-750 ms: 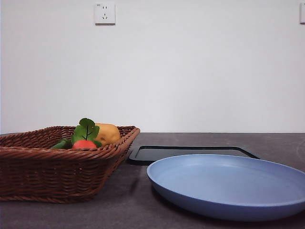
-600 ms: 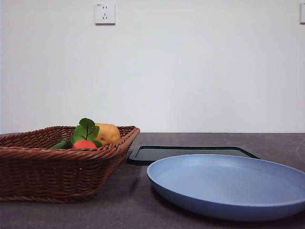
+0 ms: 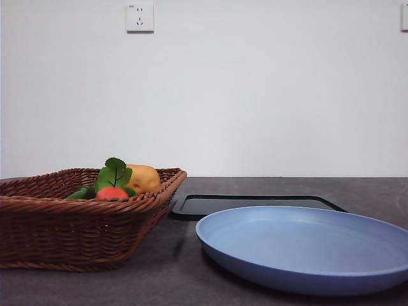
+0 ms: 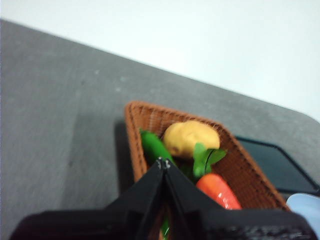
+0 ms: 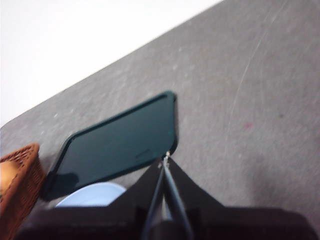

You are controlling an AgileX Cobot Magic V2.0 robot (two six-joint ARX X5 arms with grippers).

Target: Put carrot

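The carrot (image 4: 218,191) lies in a brown wicker basket (image 4: 134,131), glossy red-orange with dark green leaves (image 4: 205,158) at its thick end. In the front view only a red bit of the carrot (image 3: 113,192) and its leaves (image 3: 115,173) show over the basket (image 3: 70,233) rim at the left. My left gripper (image 4: 164,163) is shut short of the basket, pointing nearly level toward it, holding nothing. My right gripper (image 5: 165,158) is shut and empty above the table well short of the dark tray (image 5: 119,145). Neither arm shows in the front view.
A yellow-brown potato (image 4: 191,139) and a green vegetable (image 4: 154,146) share the basket with the carrot. A blue plate (image 3: 306,245) sits at the front right, with the flat dark tray (image 3: 255,204) behind it. A wall closes off the far table edge.
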